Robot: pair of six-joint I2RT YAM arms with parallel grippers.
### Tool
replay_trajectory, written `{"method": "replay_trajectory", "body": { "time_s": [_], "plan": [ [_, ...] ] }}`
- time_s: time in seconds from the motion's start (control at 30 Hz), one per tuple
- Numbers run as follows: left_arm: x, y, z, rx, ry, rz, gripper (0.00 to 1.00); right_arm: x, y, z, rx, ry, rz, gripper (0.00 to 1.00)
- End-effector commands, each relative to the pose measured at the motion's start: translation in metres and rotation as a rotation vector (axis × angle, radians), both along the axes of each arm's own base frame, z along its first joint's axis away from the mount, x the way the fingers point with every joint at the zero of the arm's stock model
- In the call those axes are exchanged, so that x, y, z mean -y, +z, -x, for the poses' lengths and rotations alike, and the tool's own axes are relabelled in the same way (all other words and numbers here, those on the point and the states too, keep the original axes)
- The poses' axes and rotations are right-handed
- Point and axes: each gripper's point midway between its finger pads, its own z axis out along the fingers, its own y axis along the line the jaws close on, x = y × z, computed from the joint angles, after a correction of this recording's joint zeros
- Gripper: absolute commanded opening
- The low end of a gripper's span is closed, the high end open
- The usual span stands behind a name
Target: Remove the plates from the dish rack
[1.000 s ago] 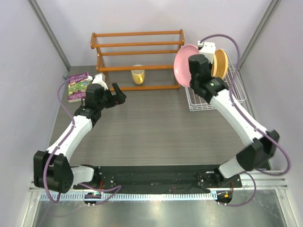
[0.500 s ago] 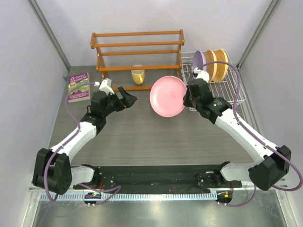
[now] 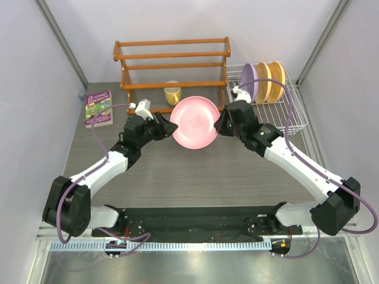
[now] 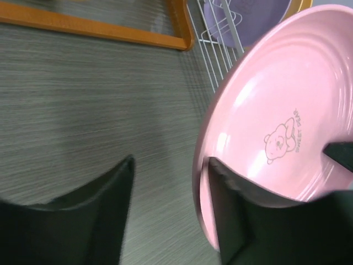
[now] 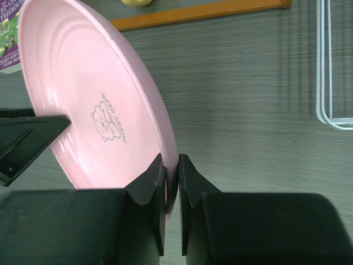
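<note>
Fig.: R end effector (image 5: 171, 165) clamped on pink plate (image 5: 83, 94) rim, above worktop (image 3: 195, 171); L end effector (image 4: 169, 164) open, fingers astride opp. rim.

Bear print on pink plate (image 5: 83, 83) captioned prob. "SWEET BEAR"; book (image 3: 99, 108) cover txt too small to read.

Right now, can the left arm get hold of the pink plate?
Probably yes. The left gripper is open, its jaws straddling the rim of the pink plate, with nothing in the way. The right gripper grips the opposite edge.
</note>
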Motion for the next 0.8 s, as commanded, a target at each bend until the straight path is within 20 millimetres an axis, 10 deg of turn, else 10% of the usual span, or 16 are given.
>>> {"method": "replay_trajectory", "body": {
  "time_s": [0.0, 0.13, 0.23, 0.33, 0.43, 0.77],
  "plan": [
    [0.003, 0.02, -0.011, 0.071, 0.009, 0.015, 0.35, -0.022, 0.024, -0.006, 0.054, 0.033, -0.114, 0.04],
    [-0.001, 0.015, -0.012, 0.054, 0.029, -0.015, 0.0, -0.023, 0.025, -0.006, 0.058, 0.028, -0.118, 0.04],
    [-0.008, 0.012, -0.011, 0.045, 0.055, -0.048, 0.0, -0.019, 0.025, -0.007, 0.066, 0.014, -0.106, 0.12],
    [-0.016, 0.005, -0.008, 0.021, 0.08, -0.091, 0.0, -0.013, 0.025, -0.009, 0.078, -0.01, -0.085, 0.57],
    [-0.03, 0.0, -0.007, -0.002, 0.133, -0.156, 0.0, 0.01, 0.022, -0.012, 0.096, -0.084, 0.007, 0.76],
    [-0.09, -0.073, 0.029, -0.238, 0.285, -0.43, 0.0, 0.111, 0.034, -0.043, 0.137, -0.396, 0.364, 0.9]
  ]
}}
